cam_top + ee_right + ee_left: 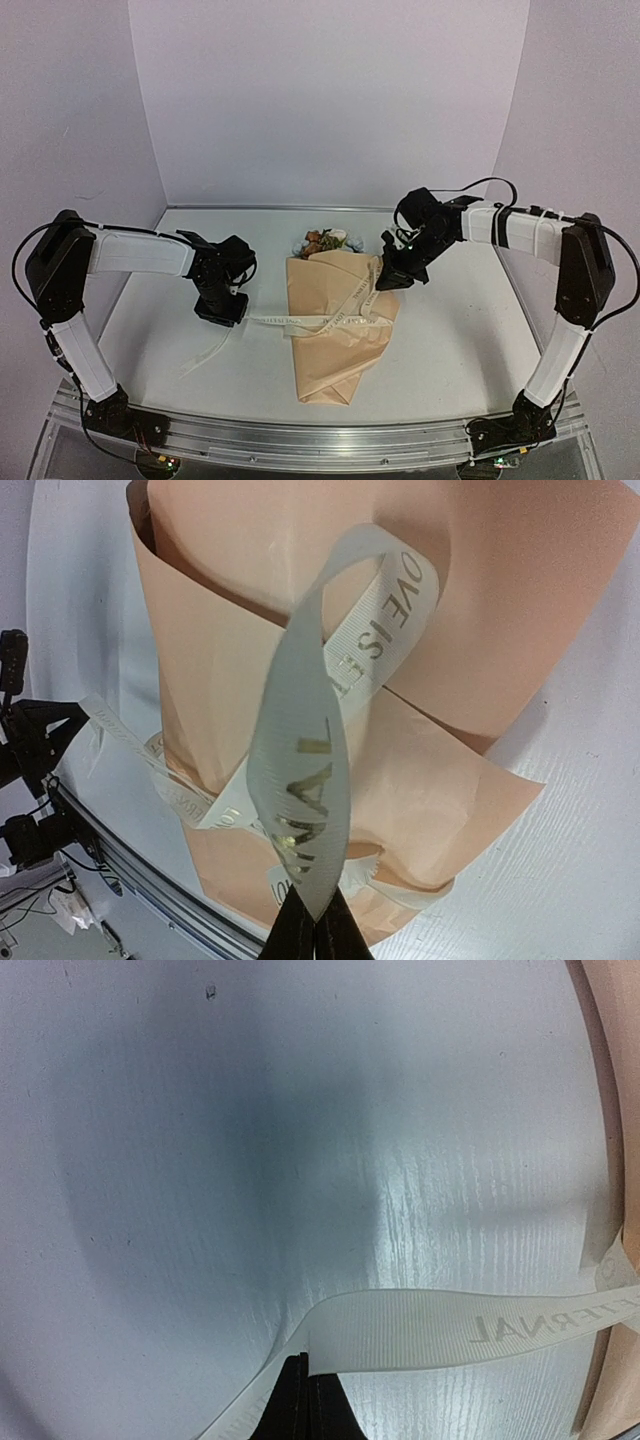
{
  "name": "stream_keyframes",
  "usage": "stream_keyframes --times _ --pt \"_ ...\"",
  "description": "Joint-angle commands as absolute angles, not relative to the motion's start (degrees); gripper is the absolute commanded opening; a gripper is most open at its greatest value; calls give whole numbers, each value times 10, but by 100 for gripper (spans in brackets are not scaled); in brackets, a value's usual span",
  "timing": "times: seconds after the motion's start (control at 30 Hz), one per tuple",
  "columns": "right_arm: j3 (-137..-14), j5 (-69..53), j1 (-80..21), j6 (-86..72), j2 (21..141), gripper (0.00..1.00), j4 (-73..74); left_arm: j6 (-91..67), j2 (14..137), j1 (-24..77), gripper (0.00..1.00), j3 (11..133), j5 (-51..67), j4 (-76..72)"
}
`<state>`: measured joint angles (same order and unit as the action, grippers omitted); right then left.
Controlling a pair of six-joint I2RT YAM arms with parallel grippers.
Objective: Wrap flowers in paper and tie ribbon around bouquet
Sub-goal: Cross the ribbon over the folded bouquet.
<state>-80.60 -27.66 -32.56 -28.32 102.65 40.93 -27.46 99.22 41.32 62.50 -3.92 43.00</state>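
The bouquet (335, 335) lies flat near the middle of the table (450, 340), narrow end toward my bases and wide end toward the back wall. It's a cone of tan kraft paper (300, 590), one flap overlapping the other down the front. The flowers (325, 241) poke out at the wide end. I see pinkish, brownish and white heads, too small in the top view to sort further.

The ribbon (300, 322) crosses the cone abt halfway along it. It's cream-white w/ printed lettering. It bunches into loops on the paper, but I can't tell if any of that is a knot.

One strand runs off the paper's left edge, over bare table, into my left gripper (305, 1385). Those fingers are pressed together w/ the ribbon pinched at the tips — the wrist view shows the band folding right into them, low over the table, just beside the paper's edge. A loose tail trails on from there toward the near-left of the table.

The other strand climbs from the cone in a tall twisted loop and comes down into my right gripper (315, 930). These fingers are closed too, nipping the ribbon at the very tips. This gripper hangs over the cone's right side, near the wide end.

My left arm reaches in from the left and my right arm from the right — the bouquet sits between the two grippers.
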Motion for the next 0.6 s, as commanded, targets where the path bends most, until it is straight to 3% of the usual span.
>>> stream_keyframes --times 0.0,0.2,0.57 --pt "-800 -242 -327 -264 1015 0 361 -273 984 414 0 643 -36 436" --pt "-789 -142 -325 -223 1007 0 365 -273 986 414 0 653 -37 440" --pt "-835 -70 -324 -234 1020 0 374 -273 987 414 0 654 -35 443"
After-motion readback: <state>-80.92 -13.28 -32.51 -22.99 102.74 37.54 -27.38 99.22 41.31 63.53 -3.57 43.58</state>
